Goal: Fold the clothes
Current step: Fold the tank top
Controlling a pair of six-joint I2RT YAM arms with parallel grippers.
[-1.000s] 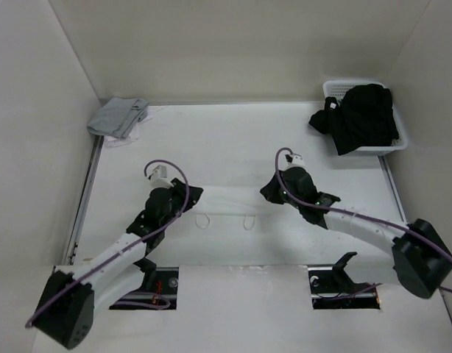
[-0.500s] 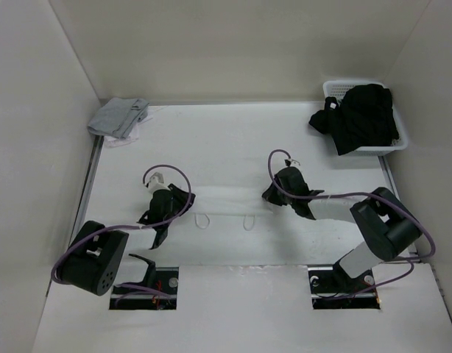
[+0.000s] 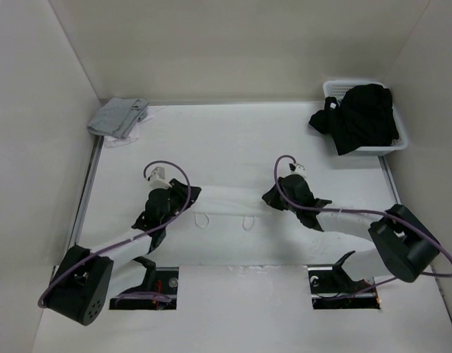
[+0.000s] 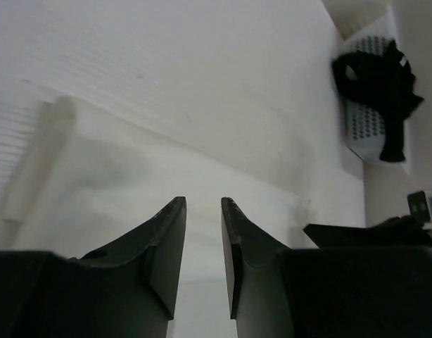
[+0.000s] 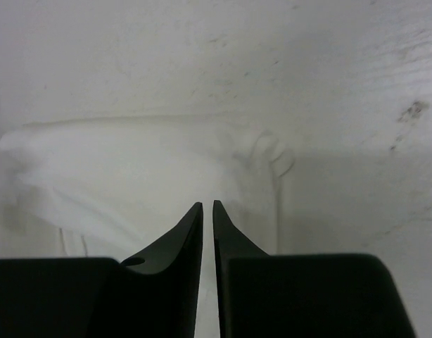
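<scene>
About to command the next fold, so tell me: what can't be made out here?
- Top view: the left gripper and right gripper cover the camisole's ends.
- Wrist views: white on white, so whether either pinches fabric is unclear.
- Top view: black garment pile hides the basket's inside.
- Top view: grey cloth too small for detail.

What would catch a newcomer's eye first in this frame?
A white camisole lies stretched across the middle of the table, strap loops toward the near edge, the left gripper at one end and the right gripper at the other. A black garment pile fills the white basket in the far right corner; a grey folded cloth sits far left.
</scene>
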